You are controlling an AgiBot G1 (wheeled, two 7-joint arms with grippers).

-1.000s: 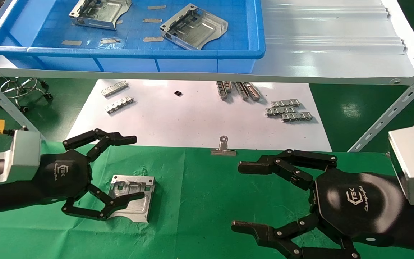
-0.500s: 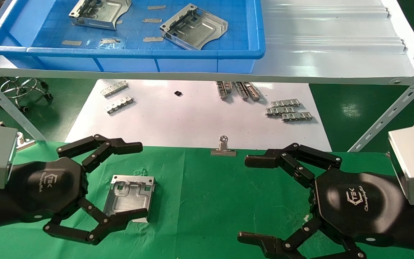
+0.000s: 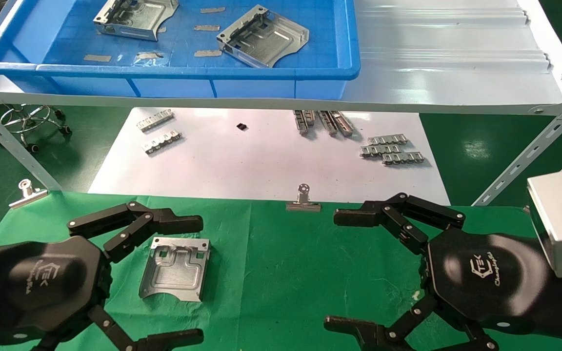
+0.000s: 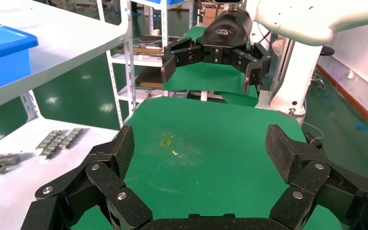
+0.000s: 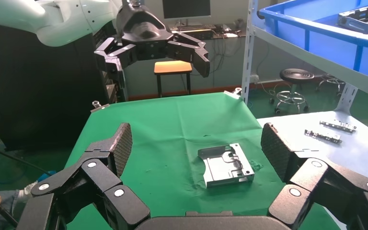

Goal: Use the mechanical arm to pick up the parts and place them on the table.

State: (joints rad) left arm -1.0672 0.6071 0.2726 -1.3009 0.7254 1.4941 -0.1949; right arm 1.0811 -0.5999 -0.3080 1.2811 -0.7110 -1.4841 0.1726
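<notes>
Green wrinkled cloth covers the table (image 3: 281, 273), pinned at its far edge by a silver binder clip (image 3: 303, 200), with a second clip (image 3: 27, 192) at the far left corner. One part (image 3: 176, 268), a silver stamped plate with raised side walls, lies flat on the cloth, nearer than the middle clip and to its left. The left gripper (image 3: 200, 280) hangs high above the cloth beside that plate, its jaws spread wide and empty; one finger (image 3: 164, 223) reaches over the plate's far edge, the other sits nearer the robot, and neither touches the metal. The right gripper (image 3: 342, 270) hovers over the cloth on the other side of the middle clip, well apart from the plate, its jaws likewise spread with nothing between them. Beyond the clip lies a white sheet (image 3: 261, 156) scattered with small toothed strips (image 3: 392, 150). Above that, on a shelf, a blue bin (image 3: 173, 73) holds two more parts (image 3: 264, 36).
</notes>
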